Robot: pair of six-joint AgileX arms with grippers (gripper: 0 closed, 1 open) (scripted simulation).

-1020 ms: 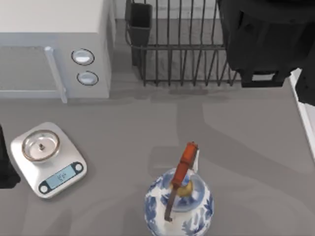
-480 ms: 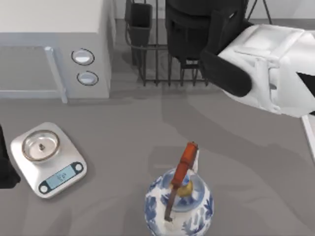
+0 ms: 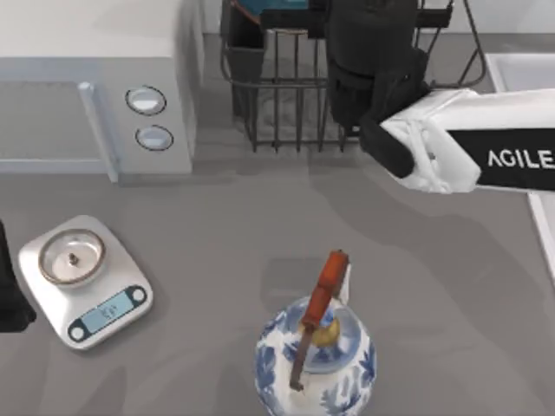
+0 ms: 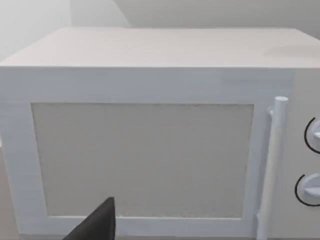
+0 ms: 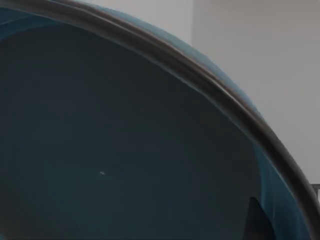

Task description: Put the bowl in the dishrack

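Note:
The teal-blue bowl (image 3: 260,9) shows as a curved edge at the top of the top view, above the back left of the dishrack (image 3: 286,104). Its dark blue inside (image 5: 125,140) is very close in the right wrist view, where one dark fingertip (image 5: 255,220) lies against the rim. My right gripper (image 3: 303,19) reaches over the rack from the right and is shut on the bowl. The dishrack is a dark wire rack with a black utensil cup (image 3: 247,52) at its left corner. My left arm (image 3: 9,295) is parked at the table's left edge.
A white microwave (image 3: 87,87) stands left of the rack and faces the left wrist camera (image 4: 150,125). A kitchen scale (image 3: 87,282) lies front left. A blue-and-white pot (image 3: 316,360) with a red-brown handle stands at the front centre.
My right arm has swung leftward over the dishrack, and the bowl's teal edge has come into view at the rack's back left. The left arm has not moved.

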